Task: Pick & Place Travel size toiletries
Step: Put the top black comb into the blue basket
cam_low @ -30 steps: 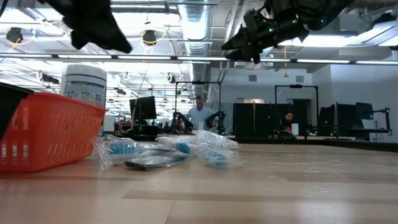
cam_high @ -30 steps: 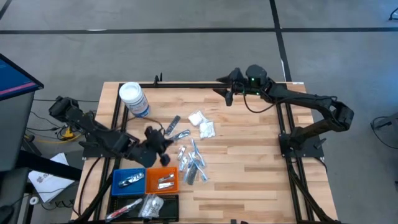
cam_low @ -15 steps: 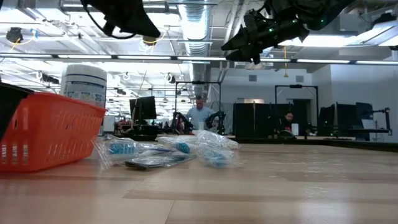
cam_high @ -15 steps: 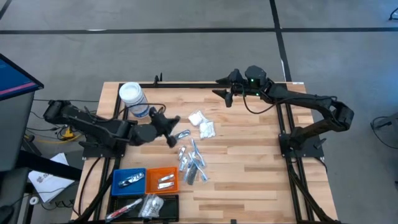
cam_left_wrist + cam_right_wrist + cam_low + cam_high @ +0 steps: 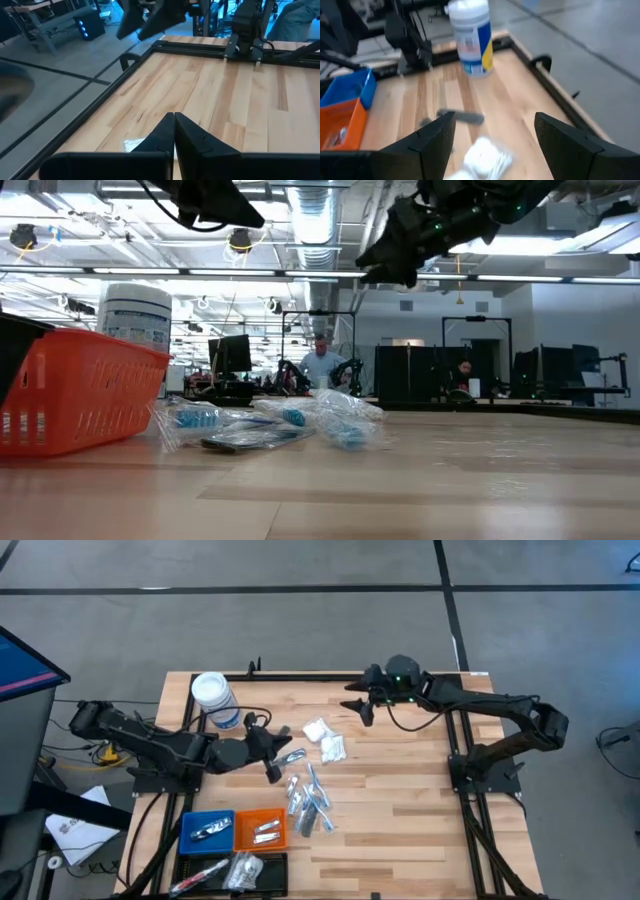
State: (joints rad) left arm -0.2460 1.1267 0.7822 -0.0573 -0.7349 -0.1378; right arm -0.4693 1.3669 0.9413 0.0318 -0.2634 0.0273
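The travel size toiletries lie loose on the wooden table (image 5: 400, 790): white packets (image 5: 325, 740) (image 5: 487, 157), a silvery tube (image 5: 293, 754), and a heap of clear-wrapped tubes and sticks (image 5: 308, 802) (image 5: 270, 420). My left gripper (image 5: 276, 758) (image 5: 173, 125) hangs shut above the table beside the silvery tube, with nothing between its fingers. My right gripper (image 5: 358, 705) (image 5: 495, 135) hangs open in the air, beyond the white packets toward the far edge, holding nothing. In the low view both grippers, left (image 5: 215, 200) and right (image 5: 400, 245), are high above the table.
A large white-lidded jar (image 5: 215, 700) (image 5: 470, 37) stands at the far left. Blue (image 5: 207, 830), orange (image 5: 262, 830) and black (image 5: 230, 870) trays with a few items sit at the near left. A dark flat item (image 5: 460, 117) lies near the packets. Bare wood stretches to the right.
My left gripper, shut throughout, has gone up and away from over the orange tray toward the table's far edge, rolling as it went, and now hangs by the silvery tube. My right gripper has drifted a little toward the white packets and tipped slightly downward, still open.
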